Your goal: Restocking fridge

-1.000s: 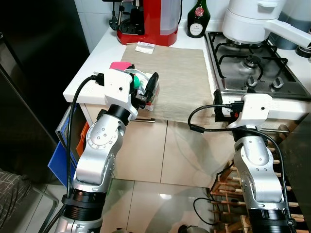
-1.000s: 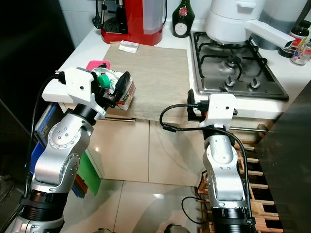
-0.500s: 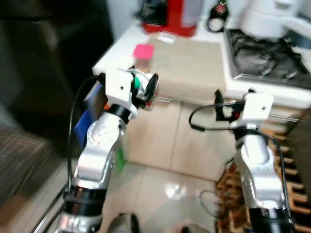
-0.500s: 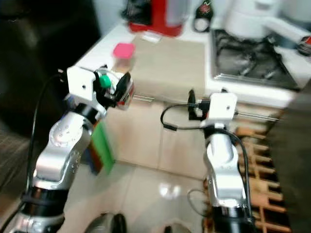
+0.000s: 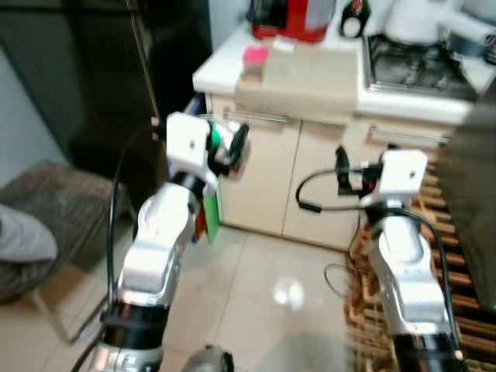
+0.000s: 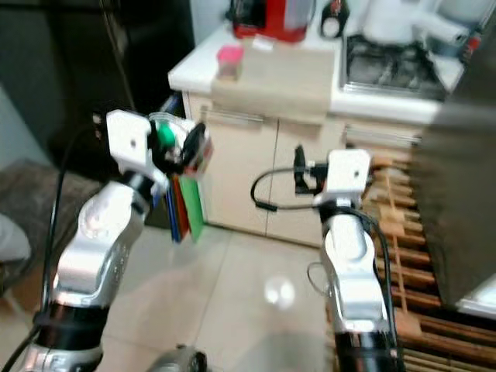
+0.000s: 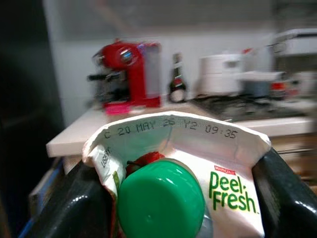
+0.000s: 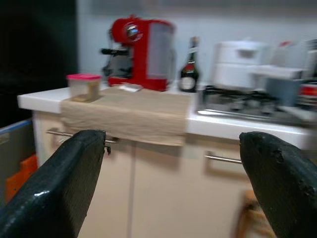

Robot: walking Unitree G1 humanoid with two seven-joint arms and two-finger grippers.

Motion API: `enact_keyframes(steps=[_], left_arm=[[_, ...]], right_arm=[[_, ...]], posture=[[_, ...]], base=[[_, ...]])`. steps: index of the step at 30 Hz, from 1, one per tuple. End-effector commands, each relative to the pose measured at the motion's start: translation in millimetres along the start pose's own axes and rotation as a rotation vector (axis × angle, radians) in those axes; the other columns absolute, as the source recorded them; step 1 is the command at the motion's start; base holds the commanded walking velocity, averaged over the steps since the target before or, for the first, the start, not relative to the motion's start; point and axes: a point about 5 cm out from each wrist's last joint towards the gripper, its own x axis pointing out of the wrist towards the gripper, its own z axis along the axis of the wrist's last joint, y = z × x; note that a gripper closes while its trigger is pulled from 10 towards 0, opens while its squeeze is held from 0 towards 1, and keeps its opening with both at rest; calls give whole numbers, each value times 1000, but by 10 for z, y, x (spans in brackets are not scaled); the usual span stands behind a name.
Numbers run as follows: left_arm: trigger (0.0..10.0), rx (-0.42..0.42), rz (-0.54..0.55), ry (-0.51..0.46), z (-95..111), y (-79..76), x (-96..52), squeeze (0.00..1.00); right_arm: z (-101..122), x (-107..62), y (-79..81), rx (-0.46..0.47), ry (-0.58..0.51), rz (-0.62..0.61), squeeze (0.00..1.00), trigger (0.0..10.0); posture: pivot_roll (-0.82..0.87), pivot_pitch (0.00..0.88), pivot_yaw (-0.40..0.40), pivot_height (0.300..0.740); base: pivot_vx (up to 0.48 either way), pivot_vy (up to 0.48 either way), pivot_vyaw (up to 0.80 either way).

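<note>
Carry step: left gripper (image 5: 229, 147) is clamped on the green-capped pouch (image 7: 178, 183), held in the air in front of the cabinets, clear of the counter (image 5: 310, 77). Right gripper (image 8: 173, 163) is spread wide, holding nothing. Pink-lidded jar (image 5: 254, 62) sits near the counter's left front corner. Frames are blurred, probably mid-walk. Next: face the dark fridge (image 5: 93, 70) on the left, likely using the free gripper for the door.

Head pair downward; wrist cameras level toward the counter (image 8: 133, 111).
</note>
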Motion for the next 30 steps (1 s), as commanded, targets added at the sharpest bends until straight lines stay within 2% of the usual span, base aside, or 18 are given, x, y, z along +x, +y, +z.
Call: enact_keyframes(steps=[1, 5, 10, 12, 16, 17, 30], left_arm=[[10000, 9, -3, -16, 43, 27, 17, 0], [10000, 5, -2, -11, 28, 26, 15, 0], [10000, -17, 17, 12, -22, 51, 9, 0], [10000, -34, 37, 30, -59, 70, 4, 0], [10000, -36, 69, 59, -127, 110, -13, 0], [10000, -61, 122, 93, -207, 173, -40, 0], [10000, -33, 105, 76, -215, 105, -59, 0]], right_arm=[[27, 16, 8, 7, -12, -4, 0, 10000], [5, 9, 1, -2, 0, -5, 0, 10000], [-28, 6, -27, -6, 19, -16, 0, 10000], [-28, -1, -22, 0, 13, -12, 0, 10000], [-29, -6, 3, 2, 12, 6, 0, 10000], [-27, -10, 25, 2, 11, 20, 0, 10000], [-54, -5, 12, -3, 19, 24, 0, 10000]], posture=[[-53, 0, 27, 740], [-54, 0, 27, 740], [-55, 0, 27, 740], [-56, 0, 28, 740], [-58, 0, 32, 740], [-58, 0, 33, 740], [-60, 0, 30, 740]], base=[[0, 0, 0], [0, 0, 0], [0, 0, -800], [0, 0, -800], [0, 0, 0], [0, 0, 0], [0, -419, 0]])
